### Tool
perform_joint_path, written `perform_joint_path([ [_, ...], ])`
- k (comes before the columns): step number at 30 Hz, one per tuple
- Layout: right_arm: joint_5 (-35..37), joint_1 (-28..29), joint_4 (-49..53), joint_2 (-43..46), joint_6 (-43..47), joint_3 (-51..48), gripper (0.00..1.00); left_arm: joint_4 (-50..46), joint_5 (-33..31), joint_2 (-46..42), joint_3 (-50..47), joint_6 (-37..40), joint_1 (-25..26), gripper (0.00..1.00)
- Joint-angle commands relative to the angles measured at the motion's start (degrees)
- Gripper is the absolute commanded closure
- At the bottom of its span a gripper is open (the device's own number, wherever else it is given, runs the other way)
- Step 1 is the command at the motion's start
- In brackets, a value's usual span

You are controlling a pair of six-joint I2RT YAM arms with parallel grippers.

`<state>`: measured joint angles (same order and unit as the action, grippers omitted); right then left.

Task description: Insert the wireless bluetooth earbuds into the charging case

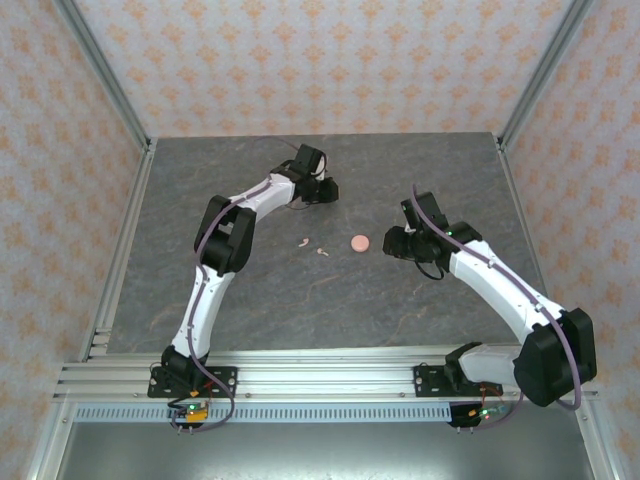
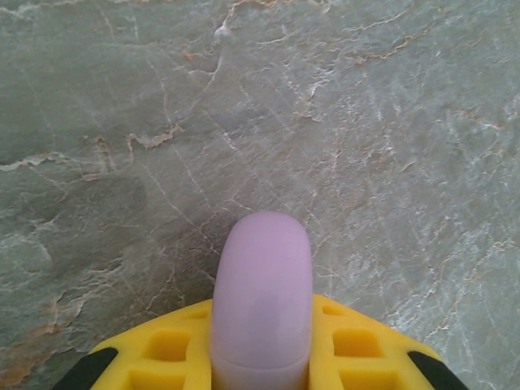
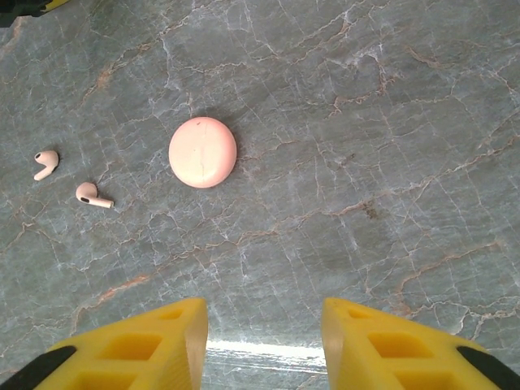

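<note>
lilac case (image 2: pixel 262 301), seen edge-on, sits pinched between the left gripper (image 2: pixel 262 345) jaws above the bare stone table (image 2: pixel 122 122). right gripper (image 3: pixel 264 325) hovers with jaws spread, short of the closed pink case (image 3: pixel 203 152). best, i judge, to centre over that disc and descend straight, clear of the buds. count: two pink earbuds (image 3: pixel 93 195) loose on the table just beside it, one pink case, one lilac.

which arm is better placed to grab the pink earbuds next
Right. The right tool is open and empty, pointed at the pink case with both pink earbuds lying beside it. The left tool is shut on a lilac case.
</note>
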<state>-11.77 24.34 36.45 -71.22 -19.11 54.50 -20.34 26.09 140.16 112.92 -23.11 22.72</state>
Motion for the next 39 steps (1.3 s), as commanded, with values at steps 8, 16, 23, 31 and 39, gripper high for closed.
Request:
perform_joint_path([
  [8,1.69,-0.07,0.95,2.05,-0.56,-0.71,0.57,-5.51,-6.4,0.31,2.56,2.14,-0.63,0.63],
  [16,2.21,-0.03,1.04,1.88,-0.46,-0.97,0.57,-7.48,-10.56,-1.24,2.58,6.0,-0.6,0.41],
  [23,3.06,0.0,0.8,1.55,-0.24,-1.3,0.55,-8.78,-14.23,-5.02,1.89,8.99,-0.59,0.35],
  [31,1.87,-0.01,-0.73,-0.87,0.31,-1.09,0.54,-1.24,-12.42,-18.67,-11.92,7.06,-0.61,0.35],
  [39,-0.16,-0.03,-3.32,-7.23,1.3,0.58,0.54,0.52,-8.27,-30.15,-25.77,5.82,-0.3,0.36],
])
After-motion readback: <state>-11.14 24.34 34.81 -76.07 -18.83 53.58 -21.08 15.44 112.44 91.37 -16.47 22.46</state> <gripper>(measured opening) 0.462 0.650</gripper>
